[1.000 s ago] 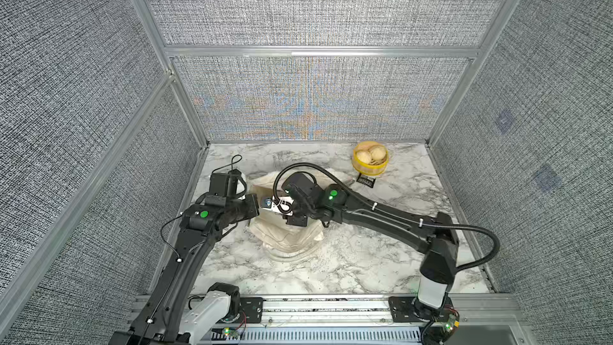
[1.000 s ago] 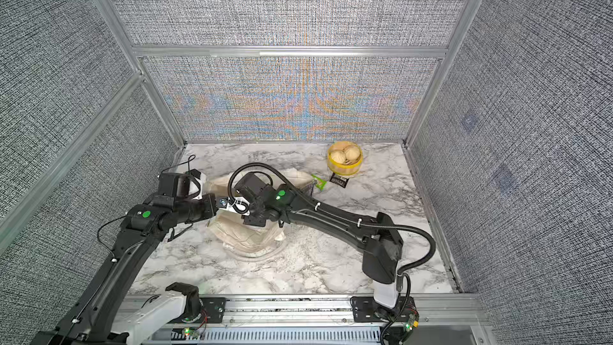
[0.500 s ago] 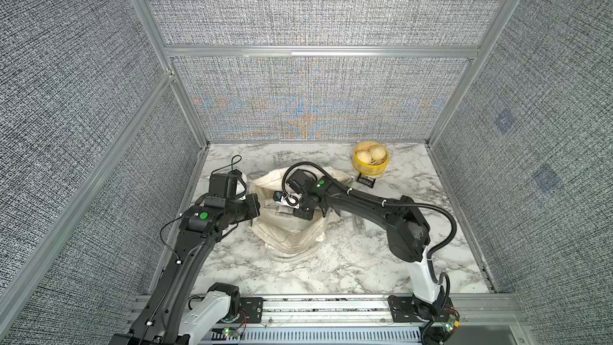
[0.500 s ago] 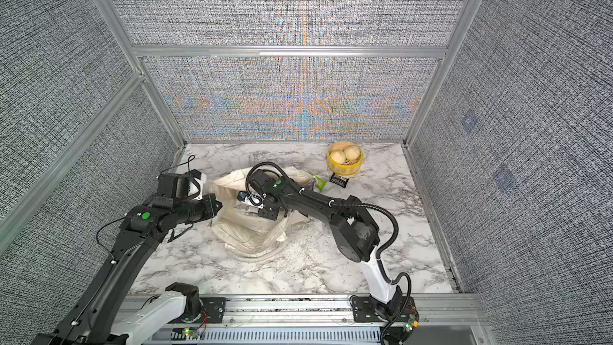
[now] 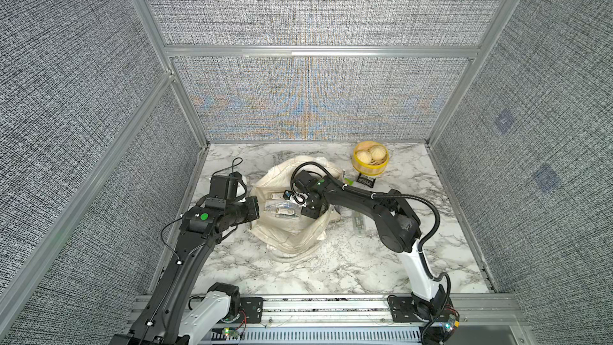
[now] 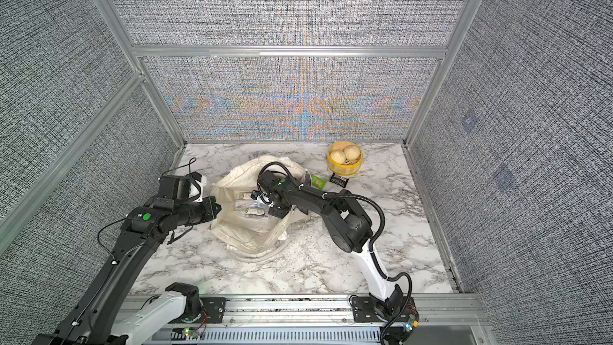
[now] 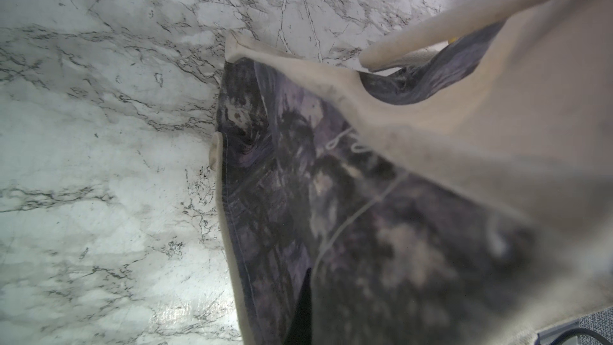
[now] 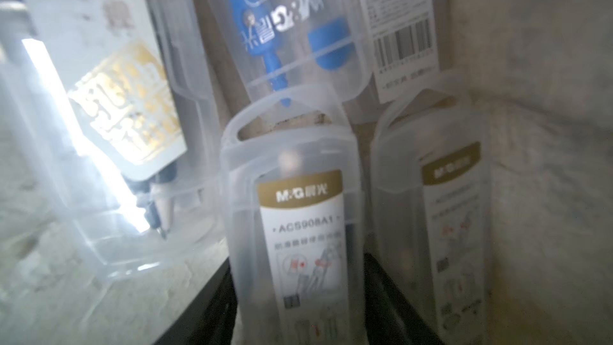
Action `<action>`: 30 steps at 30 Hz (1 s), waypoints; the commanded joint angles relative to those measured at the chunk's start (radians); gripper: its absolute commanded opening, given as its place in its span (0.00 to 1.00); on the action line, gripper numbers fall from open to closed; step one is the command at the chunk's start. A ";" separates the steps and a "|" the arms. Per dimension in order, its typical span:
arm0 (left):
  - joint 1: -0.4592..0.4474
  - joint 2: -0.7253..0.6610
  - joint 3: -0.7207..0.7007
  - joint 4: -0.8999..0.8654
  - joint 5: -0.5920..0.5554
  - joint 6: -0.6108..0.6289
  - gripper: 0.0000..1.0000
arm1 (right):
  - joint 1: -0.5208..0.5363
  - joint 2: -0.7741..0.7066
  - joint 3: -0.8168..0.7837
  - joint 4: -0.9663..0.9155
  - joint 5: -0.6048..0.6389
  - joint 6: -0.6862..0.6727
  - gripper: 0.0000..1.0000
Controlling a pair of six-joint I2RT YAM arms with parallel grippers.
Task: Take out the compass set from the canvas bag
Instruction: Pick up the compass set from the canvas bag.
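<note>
Right gripper [image 8: 300,297] sits inside the canvas bag [image 5: 292,237], jaws apart astride a compass set [image 8: 298,214] among other clear cases; it may snag a neighbour. Left gripper [image 5: 253,205], clamped shut on the bag's rim (mouth held open), could slip.

The white marble-look bench [image 5: 331,270] has grey veins and a glossy sheen. The floppy cream canvas bag [image 5: 292,240] is matt, coarse cloth, its dark printed panel [image 7: 331,194] equally dull. Inside it, clear frosted plastic compass cases [image 8: 292,227] with smooth paper labels, one with shiny gold print [image 8: 129,101]. The walls are rough grey weave [image 5: 298,1] in brushed aluminium framing [image 5: 318,51].
</note>
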 commanded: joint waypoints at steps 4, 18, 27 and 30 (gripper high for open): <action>0.000 -0.001 -0.007 -0.007 -0.008 0.005 0.00 | 0.001 0.023 0.007 -0.035 -0.087 0.055 0.50; 0.000 0.006 0.007 -0.013 -0.025 0.010 0.00 | 0.006 -0.011 0.037 -0.039 -0.138 0.088 0.37; 0.000 -0.003 0.013 -0.016 -0.030 0.007 0.00 | 0.024 -0.070 0.033 -0.035 -0.168 0.109 0.34; 0.000 -0.005 0.017 -0.017 -0.032 0.003 0.00 | 0.034 -0.104 0.031 -0.034 -0.176 0.120 0.34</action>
